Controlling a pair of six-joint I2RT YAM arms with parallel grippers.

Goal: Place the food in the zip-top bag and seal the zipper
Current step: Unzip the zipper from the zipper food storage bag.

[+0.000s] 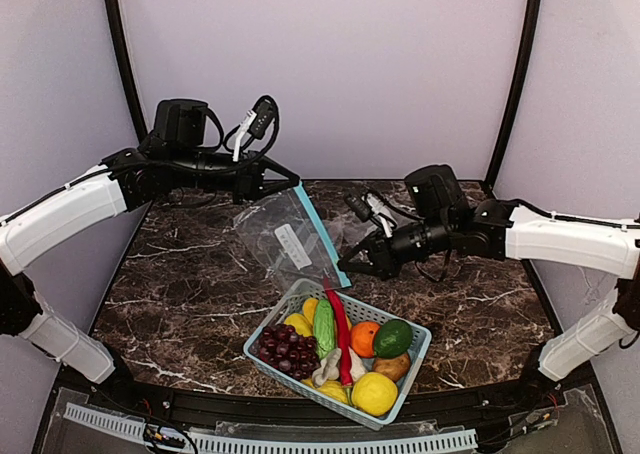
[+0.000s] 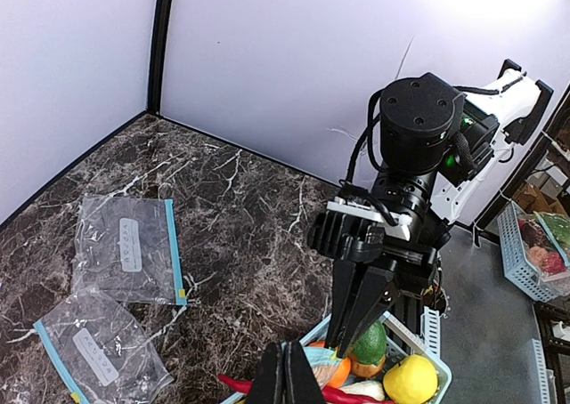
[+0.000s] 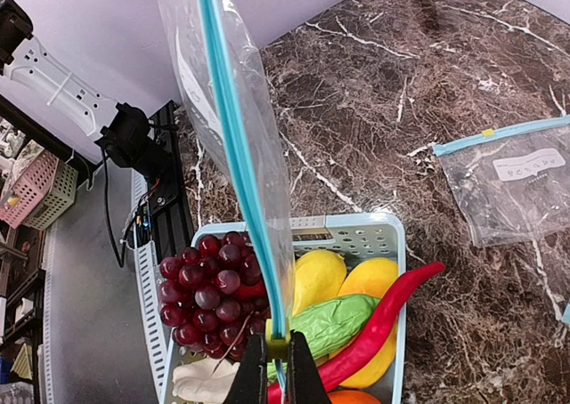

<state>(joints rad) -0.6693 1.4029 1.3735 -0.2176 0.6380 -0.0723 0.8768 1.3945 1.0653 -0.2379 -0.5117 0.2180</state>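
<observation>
The clear zip-top bag [image 1: 285,236] hangs stretched between both grippers above the table. My left gripper [image 1: 295,180] is shut on its upper corner, and its fingers [image 2: 274,377] show pressed together in the left wrist view. My right gripper [image 3: 275,340] is shut on the lower end of the light blue zipper [image 3: 233,155], at a small yellow tab, just above the basket. The orange [image 1: 364,338], the dark avocado [image 1: 392,338] and the bumpy light green gourd [image 1: 324,326] lie in the basket below the bag. The bag holds no food.
The light blue basket [image 1: 420,359] near the front edge also holds purple grapes [image 1: 284,348], a long red chili [image 1: 341,332] and yellow fruit [image 1: 373,393]. Two more clear bags [image 2: 125,248] [image 2: 98,351] lie flat on the marble table [image 1: 190,284].
</observation>
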